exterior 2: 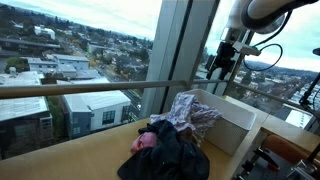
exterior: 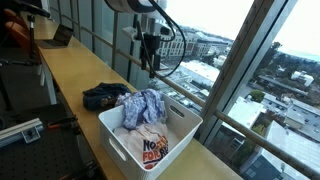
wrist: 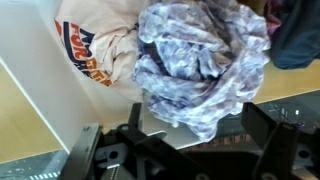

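Exterior views, both of them, showed a long wooden tabletop (exterior: 80, 72) beside tall windows, and on it a white bin (exterior: 182, 146) with a heap of dark garments (exterior: 100, 97) lying just beside one wall. Inside the bin lay a pale T-shirt with orange print (exterior: 150, 147). A blue-and-white patterned cloth (exterior: 143, 107) was bunched up over the bin's rim on the side nearest the dark heap, part of it inside and part spilling outward. It looked light, soft and limp, likely to sag and trail when lifted and in no danger from a firm pinch. The raised folds at the top of the bunch seemed the best place to take hold, since a flat edge would probably slip away. Above it hung the claw (exterior: 152, 68), clear of the fabric. In the wrist view its fingers (wrist: 265, 130) stood wide apart on either side of the cloth, holding and touching nothing.
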You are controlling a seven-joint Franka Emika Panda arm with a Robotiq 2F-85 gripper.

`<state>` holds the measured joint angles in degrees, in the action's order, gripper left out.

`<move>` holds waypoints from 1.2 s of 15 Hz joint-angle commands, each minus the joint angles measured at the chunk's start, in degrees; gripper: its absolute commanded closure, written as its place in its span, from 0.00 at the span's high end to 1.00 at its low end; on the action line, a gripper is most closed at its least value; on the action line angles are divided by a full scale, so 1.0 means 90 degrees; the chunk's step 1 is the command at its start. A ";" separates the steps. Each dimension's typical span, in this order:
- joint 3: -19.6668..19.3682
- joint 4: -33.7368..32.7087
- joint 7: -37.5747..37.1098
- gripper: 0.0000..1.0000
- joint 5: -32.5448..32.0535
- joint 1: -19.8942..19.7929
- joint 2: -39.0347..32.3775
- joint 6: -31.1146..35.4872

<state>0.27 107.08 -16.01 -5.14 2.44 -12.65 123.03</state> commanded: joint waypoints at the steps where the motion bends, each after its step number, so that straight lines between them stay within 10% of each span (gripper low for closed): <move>1: -0.0290 -0.0009 0.0201 1.00 -0.0001 -0.0279 -0.0690 0.0642; 16: -0.0872 -0.0213 0.0270 1.00 0.0095 -0.0569 -0.3328 0.1819; 18: -0.0876 -0.0237 0.0293 0.74 0.0124 -0.0591 -0.3462 0.1793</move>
<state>-7.06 106.40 -14.52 -4.96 -2.64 -41.11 139.31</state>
